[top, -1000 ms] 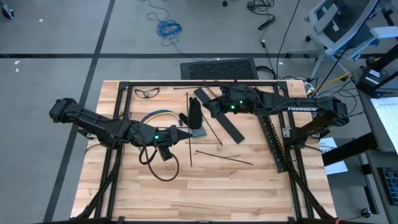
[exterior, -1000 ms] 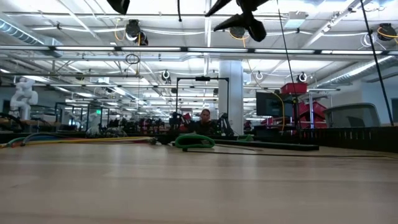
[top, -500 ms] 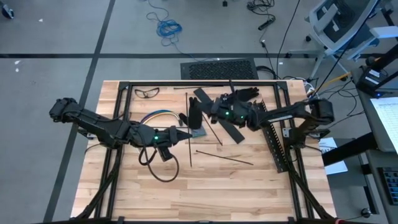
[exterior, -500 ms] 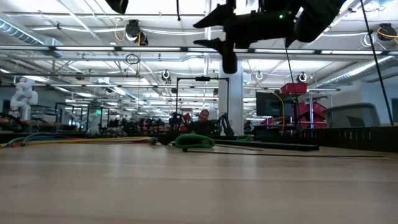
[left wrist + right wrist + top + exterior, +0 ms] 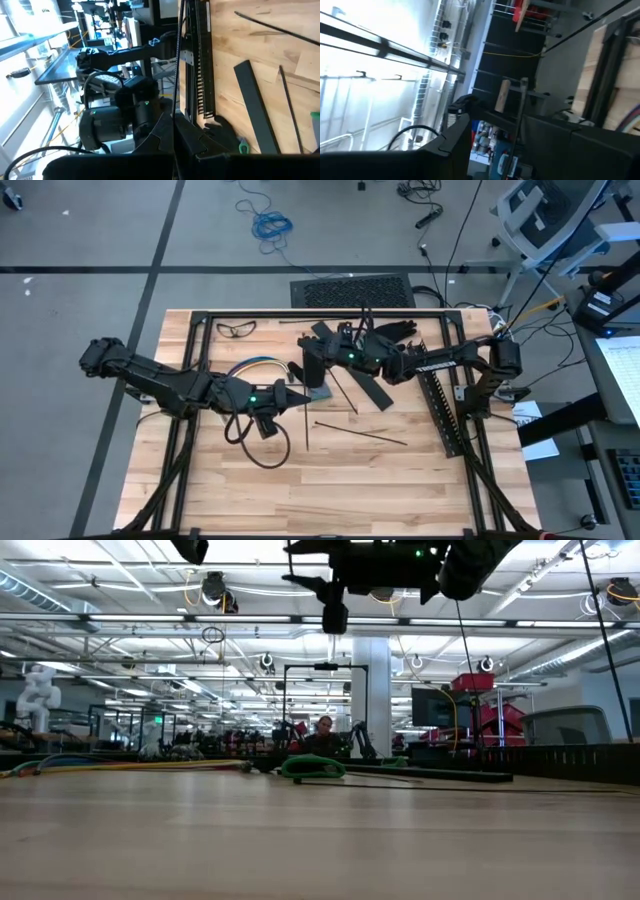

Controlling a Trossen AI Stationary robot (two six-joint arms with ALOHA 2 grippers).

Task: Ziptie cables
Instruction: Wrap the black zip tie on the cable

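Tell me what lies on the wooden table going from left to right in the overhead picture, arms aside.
Glasses → multicoloured cables → flat black strip → black slotted strip. The thin black sticks in the middle lie scattered, so I leave them out.

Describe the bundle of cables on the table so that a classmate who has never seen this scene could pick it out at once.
Start at the wooden table and go to its far left part, near the safety glasses. The cables curve in an arc just beyond the left arm. Unlike the thin black sticks and flat black strip nearby, they are multicoloured: yellow, blue and green.
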